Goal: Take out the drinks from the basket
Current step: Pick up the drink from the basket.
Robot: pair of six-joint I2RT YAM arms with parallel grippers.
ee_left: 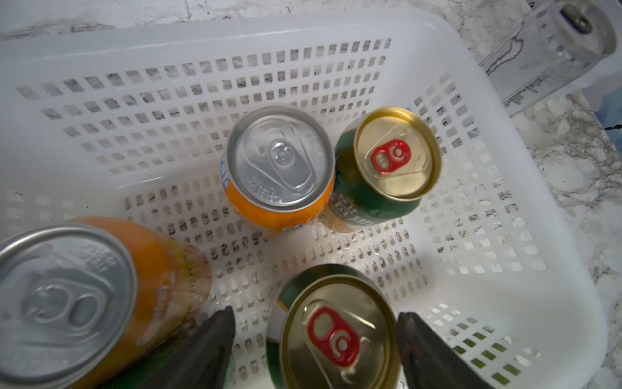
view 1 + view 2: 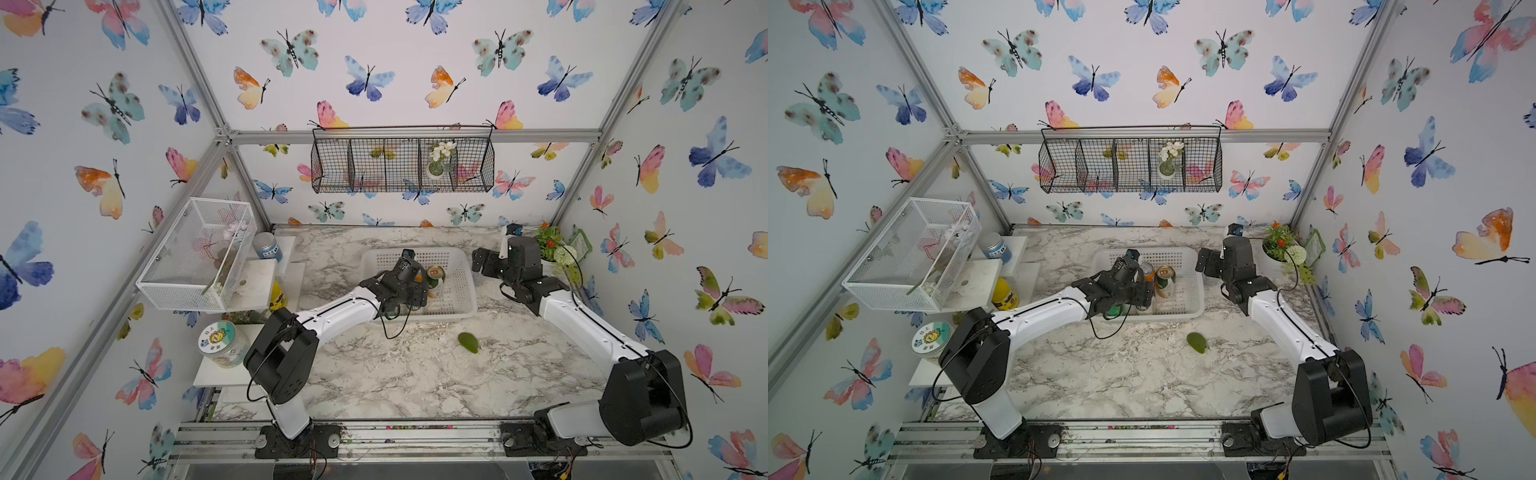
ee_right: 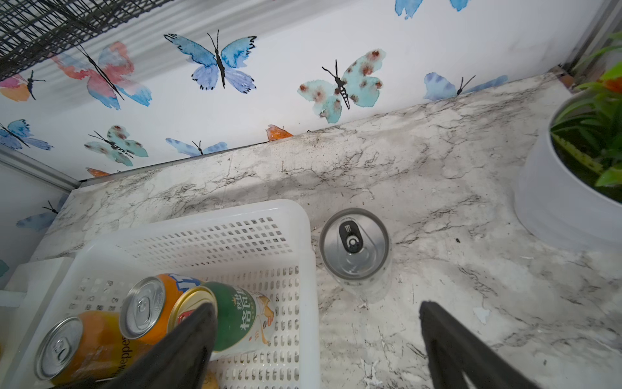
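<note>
In the left wrist view the white basket [image 1: 235, 30] holds two orange cans [image 1: 279, 161] [image 1: 67, 303] and two dark green gold-topped cans [image 1: 393, 155] [image 1: 336, 333]. My left gripper [image 1: 316, 313] reaches down into the basket [image 2: 461, 286]. It is open, with one finger on each side of the nearer gold-topped can; bare basket floor shows between one finger [image 1: 218, 343] and the can. A slim silver can [image 3: 355, 244] stands on the marble just outside the basket's rim [image 3: 311, 269]. My right gripper [image 3: 316, 308] hovers open and empty above the table near that can.
A green avocado-like fruit [image 2: 468, 342] lies on the marble in front of the basket. A white potted plant [image 2: 552, 245] stands at the back right, close to the right arm. At the left are a white mesh box [image 2: 195, 253], a blue-lidded jar [image 2: 266, 246] and a labelled jar [image 2: 222, 343].
</note>
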